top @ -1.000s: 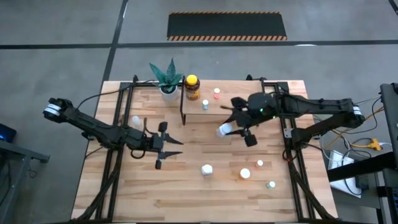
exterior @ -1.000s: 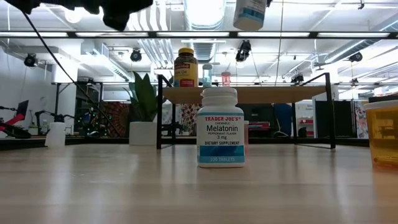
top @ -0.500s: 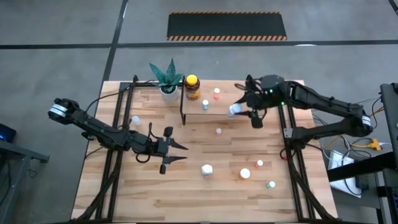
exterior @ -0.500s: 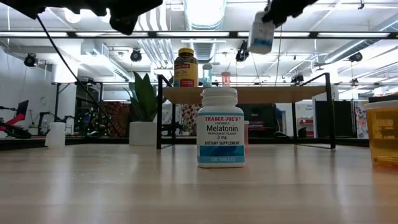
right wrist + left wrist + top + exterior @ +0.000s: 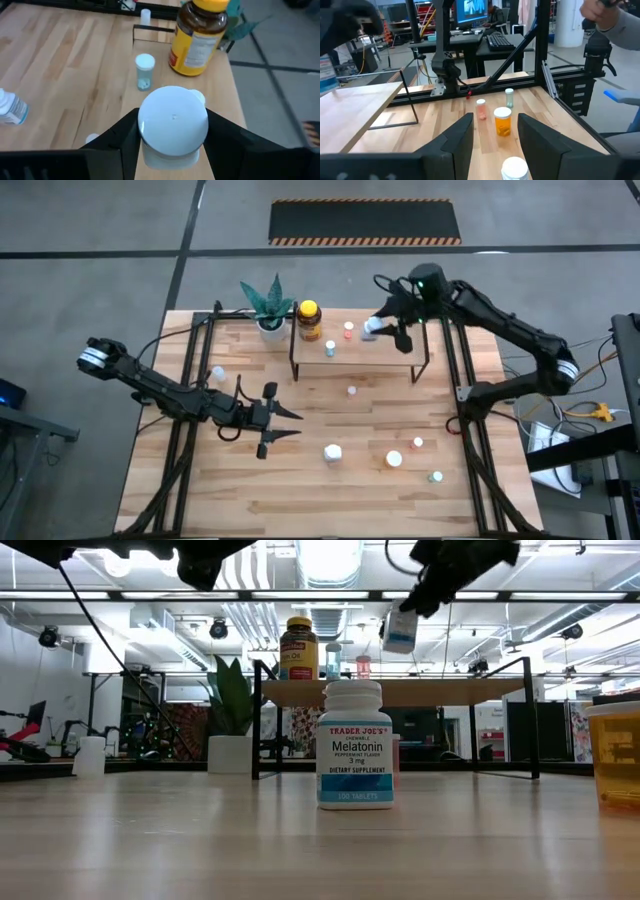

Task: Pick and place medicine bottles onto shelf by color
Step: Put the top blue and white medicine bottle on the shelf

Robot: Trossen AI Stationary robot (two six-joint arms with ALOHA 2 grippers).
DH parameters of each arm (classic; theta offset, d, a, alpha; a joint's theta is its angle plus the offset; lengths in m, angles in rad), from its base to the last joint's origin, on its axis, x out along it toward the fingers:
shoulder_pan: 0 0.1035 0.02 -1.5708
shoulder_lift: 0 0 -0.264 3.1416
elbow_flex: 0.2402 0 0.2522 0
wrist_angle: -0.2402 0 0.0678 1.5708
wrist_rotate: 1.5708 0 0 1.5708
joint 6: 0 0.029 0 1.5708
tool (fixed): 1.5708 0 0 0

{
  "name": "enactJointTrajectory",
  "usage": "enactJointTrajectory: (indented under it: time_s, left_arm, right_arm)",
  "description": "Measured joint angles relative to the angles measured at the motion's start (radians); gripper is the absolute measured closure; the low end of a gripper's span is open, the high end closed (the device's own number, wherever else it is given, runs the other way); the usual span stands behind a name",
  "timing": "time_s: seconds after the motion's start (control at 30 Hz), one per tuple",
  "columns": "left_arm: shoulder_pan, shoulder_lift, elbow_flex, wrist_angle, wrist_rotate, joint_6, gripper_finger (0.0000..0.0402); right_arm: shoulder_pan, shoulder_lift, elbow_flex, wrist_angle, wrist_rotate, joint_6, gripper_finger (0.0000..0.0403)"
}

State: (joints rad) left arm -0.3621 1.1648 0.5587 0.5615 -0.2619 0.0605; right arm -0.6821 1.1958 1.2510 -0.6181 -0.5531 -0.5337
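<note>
A: Where is the right gripper (image 5: 385,327)?

B: Over the low light-wood shelf on thin black legs (image 5: 395,360), near its back edge. Its two dark fingers pinch a small white-capped white bottle (image 5: 372,328) from both sides; the right wrist view shows the round cap (image 5: 173,119) clamped between them.

A: Is the bottle touching the board?

B: No. In the low view it hangs tilted in the air (image 5: 400,630), above the shelf top (image 5: 440,691).

A: What stands on the shelf?

B: The larger amber bottle with a yellow cap (image 5: 309,320) at the end beside the white pot with a green plant (image 5: 270,310), a tiny pale-capped bottle (image 5: 329,349) just next to it, and a tiny red one (image 5: 348,330) near the held bottle.

A: And the left gripper (image 5: 283,424)?

B: Above the bare wooden tabletop (image 5: 200,480), well apart from the shelf, fingers spread and empty. Its wrist view looks past them (image 5: 536,136) at an orange vial (image 5: 502,121) and two small bottles beyond.

A: The rest?

B: A white Melatonin bottle (image 5: 354,743) stands upright towards the table's front.
</note>
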Motion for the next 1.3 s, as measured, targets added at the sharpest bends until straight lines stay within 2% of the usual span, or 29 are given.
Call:
enactJointTrajectory:
  time_s: [0.13,0.4,0.67,1.3]
  left_arm:
    - [0.0,0.0,0.0,0.005,0.0,0.0,0.0265]
    - [0.0,0.0,0.0,0.006,0.0,-0.001,0.0265]
    - [0.0,0.0,0.0,0.006,0.0,0.002,0.0265]
    - [0.0,0.0,0.0,0.006,-0.001,0.008,0.0265]
  right_arm:
    - [-0.068,0.088,0.053,-0.008,-0.062,-0.012,0.0233]
    - [-0.151,0.25,0.185,-0.043,-0.078,-0.058,0.0233]
    - [-0.178,0.367,0.307,-0.136,-0.086,-0.122,0.0233]
    - [-0.213,0.425,0.33,-0.178,-0.075,-0.162,0.0231]
